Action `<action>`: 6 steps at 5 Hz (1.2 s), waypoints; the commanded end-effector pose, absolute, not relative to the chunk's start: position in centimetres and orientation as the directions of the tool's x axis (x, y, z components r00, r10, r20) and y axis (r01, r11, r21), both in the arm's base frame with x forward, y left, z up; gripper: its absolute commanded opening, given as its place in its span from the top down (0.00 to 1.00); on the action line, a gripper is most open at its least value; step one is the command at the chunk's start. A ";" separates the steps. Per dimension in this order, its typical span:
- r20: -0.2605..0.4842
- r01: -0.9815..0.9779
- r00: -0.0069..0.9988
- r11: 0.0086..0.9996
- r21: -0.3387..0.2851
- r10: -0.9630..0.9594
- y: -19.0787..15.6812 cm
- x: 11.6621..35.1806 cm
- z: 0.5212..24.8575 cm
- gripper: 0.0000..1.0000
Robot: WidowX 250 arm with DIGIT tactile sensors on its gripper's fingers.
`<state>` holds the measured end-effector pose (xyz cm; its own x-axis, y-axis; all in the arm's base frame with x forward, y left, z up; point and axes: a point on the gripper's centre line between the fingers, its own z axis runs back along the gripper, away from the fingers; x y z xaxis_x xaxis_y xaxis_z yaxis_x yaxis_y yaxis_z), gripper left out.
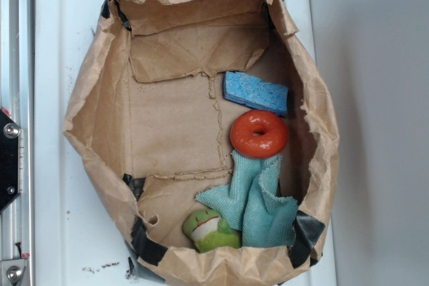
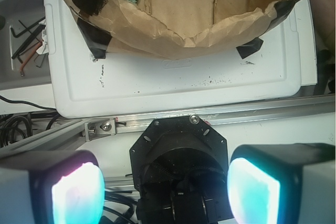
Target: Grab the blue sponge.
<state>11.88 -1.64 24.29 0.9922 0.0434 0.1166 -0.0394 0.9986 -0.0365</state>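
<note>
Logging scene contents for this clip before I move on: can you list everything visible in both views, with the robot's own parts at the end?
blue sponge: one, bright blue, upper right of the bin floor, next to the ring.
orange ring: one, orange, right side, between sponge and cloth.
teal cloth: one, teal-green, crumpled, lower right, reaching the ring.
green toy: one, green and white, beside the cloth.
paper bin: one, brown, black tape at its edges, on the tray.
white tray: one, white, under the bin.
hex keys: several, dark, far left in the wrist view.
gripper: one, open, glowing teal pads, outside the bin.
</note>
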 end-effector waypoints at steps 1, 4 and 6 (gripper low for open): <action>0.117 -0.039 0.992 0.999 -0.037 0.043 -1.6 11.9 24.3 0.00; 0.281 0.219 0.932 0.974 0.064 -0.228 2.0 25.0 16.7 0.00; 0.349 0.347 0.881 0.938 -0.017 -0.320 5.9 24.9 18.7 0.00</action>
